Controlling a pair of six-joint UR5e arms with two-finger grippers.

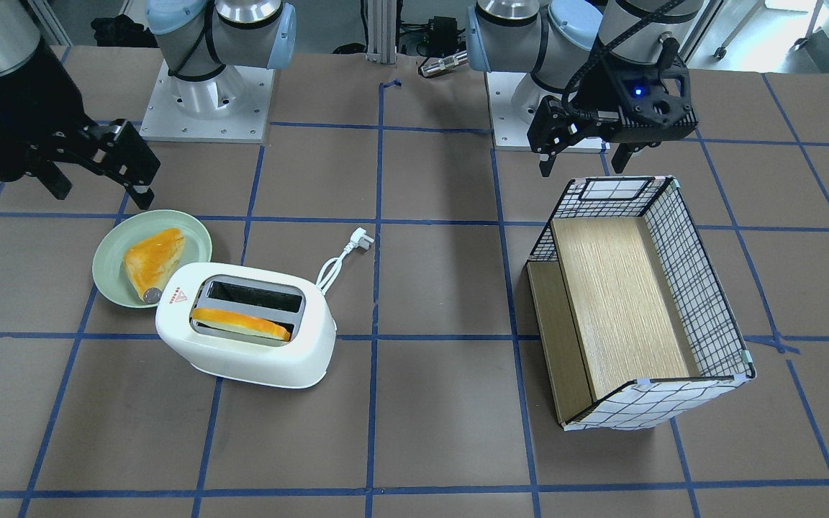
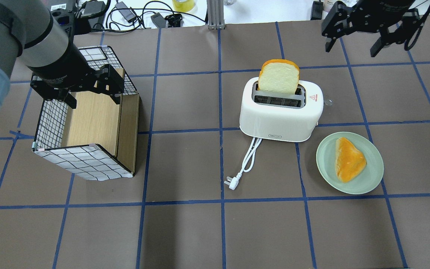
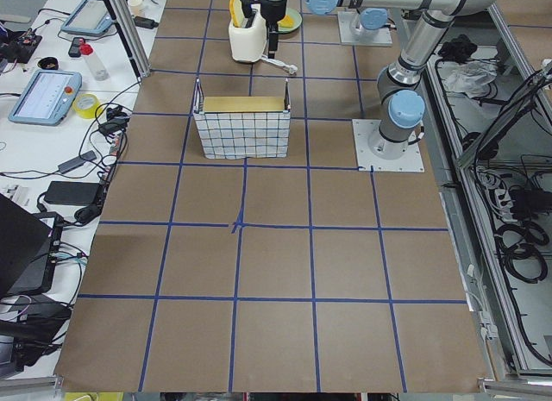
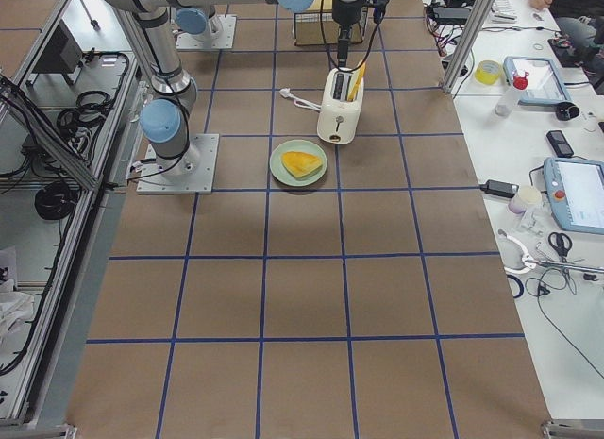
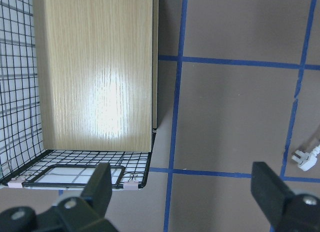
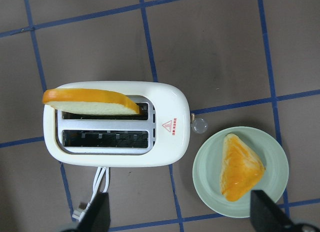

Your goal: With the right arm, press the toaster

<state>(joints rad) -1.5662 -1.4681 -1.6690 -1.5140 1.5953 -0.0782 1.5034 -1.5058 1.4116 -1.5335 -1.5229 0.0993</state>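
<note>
The white two-slot toaster (image 2: 280,112) stands mid-table, with a slice of bread (image 2: 278,76) upright in its far slot. It also shows in the front view (image 1: 242,352) and the right wrist view (image 6: 117,152). Its small grey lever knob (image 6: 200,125) sticks out of the end nearest the plate. My right gripper (image 2: 351,50) is open and empty, and hangs high above the table beyond the toaster's lever end without touching it. In the front view the right gripper (image 1: 101,196) is above the plate's far side. My left gripper (image 2: 93,101) is open and empty over the basket.
A green plate (image 2: 371,175) with a wedge of bread (image 2: 349,158) lies beside the toaster's lever end. The toaster's white cord and plug (image 2: 237,175) trail toward the robot. A wire basket with a wooden insert (image 2: 84,160) stands on the left side.
</note>
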